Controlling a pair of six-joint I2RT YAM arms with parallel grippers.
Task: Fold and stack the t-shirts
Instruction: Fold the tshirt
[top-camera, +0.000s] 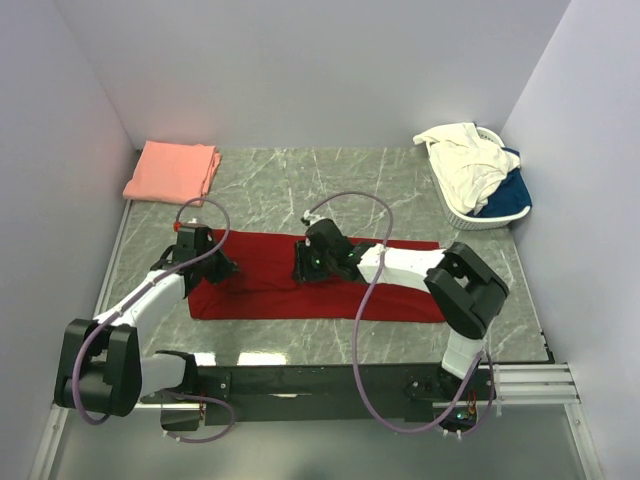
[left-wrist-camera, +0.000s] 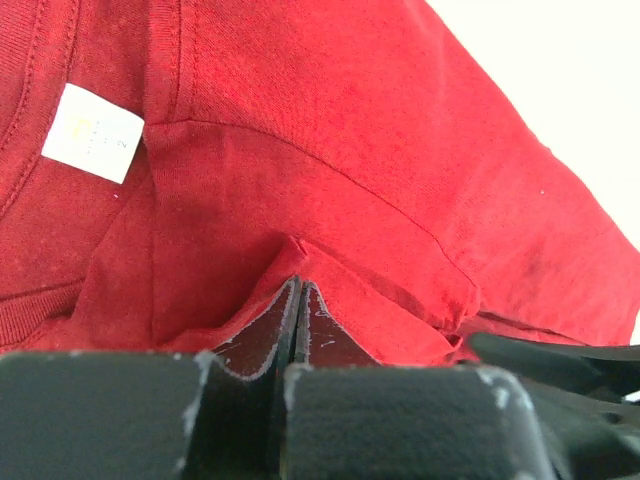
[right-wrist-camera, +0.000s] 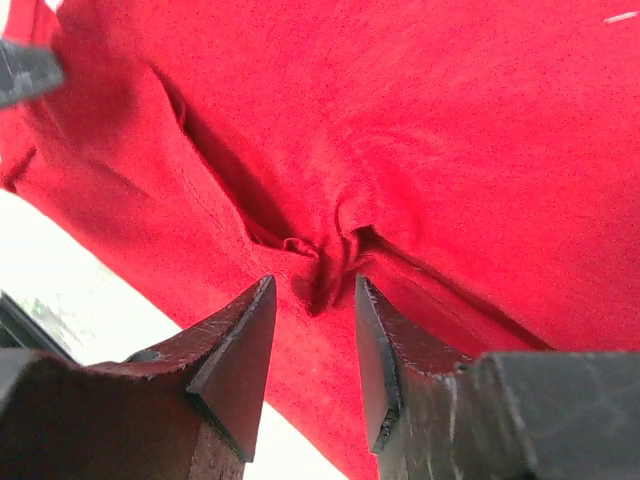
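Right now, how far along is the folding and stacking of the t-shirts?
Done: one salmon pink cotton t-shirt lies folded at the far left corner. In hand: the deep red t-shirt lies as a long strip; the left gripper pinches a fold of it, the right gripper stands open at a pucker. Left: finishing it, then the cream-white t-shirt and blue t-shirt in the white plastic slatted basket.

Right gripper (right-wrist-camera: 312, 345): jaws apart, tips against cloth.
Red t-shirt (right-wrist-camera: 450, 150): puckered fold between the tips.
Tabletop (right-wrist-camera: 60, 285): pale strip, lower left.
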